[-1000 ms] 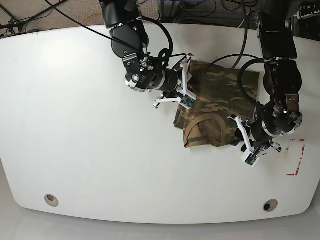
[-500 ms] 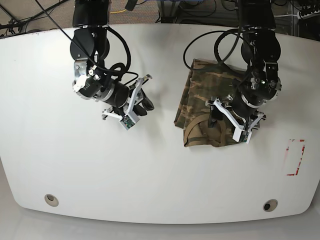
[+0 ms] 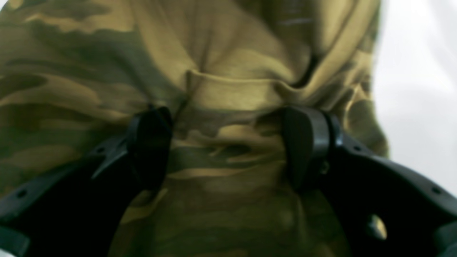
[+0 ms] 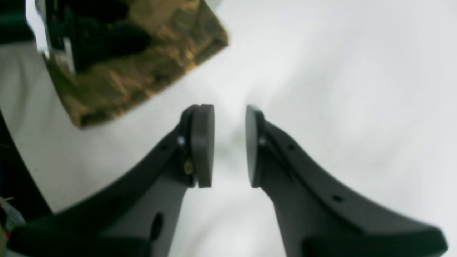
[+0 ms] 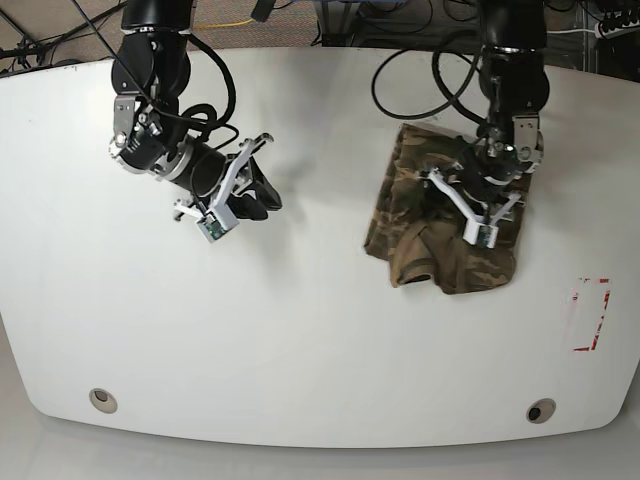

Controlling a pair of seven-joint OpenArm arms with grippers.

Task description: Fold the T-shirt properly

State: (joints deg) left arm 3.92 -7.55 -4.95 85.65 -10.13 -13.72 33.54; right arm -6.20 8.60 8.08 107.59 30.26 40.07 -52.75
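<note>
The left wrist view, blurred, looked down on the T-shirt (image 3: 228, 89), its camouflage cloth filling nearly the whole picture, with a strip of white desk (image 3: 417, 89) at the right. The left gripper (image 3: 228, 146) stood with its jaws spread wide over a bunched ridge of cloth, grasping nothing; it was pressed into the fabric, sliding the shirt to the right. The right wrist view showed the right gripper (image 4: 229, 142) over bare desk, jaws narrowly parted with nothing between them, and a corner of the shirt off at the upper left. The base view showed the shirt as a compact folded bundle on the desk's right half, under the left gripper, while the right gripper hung well apart on the left side, likely parked clear so the other arm could tidy the fold.
</note>
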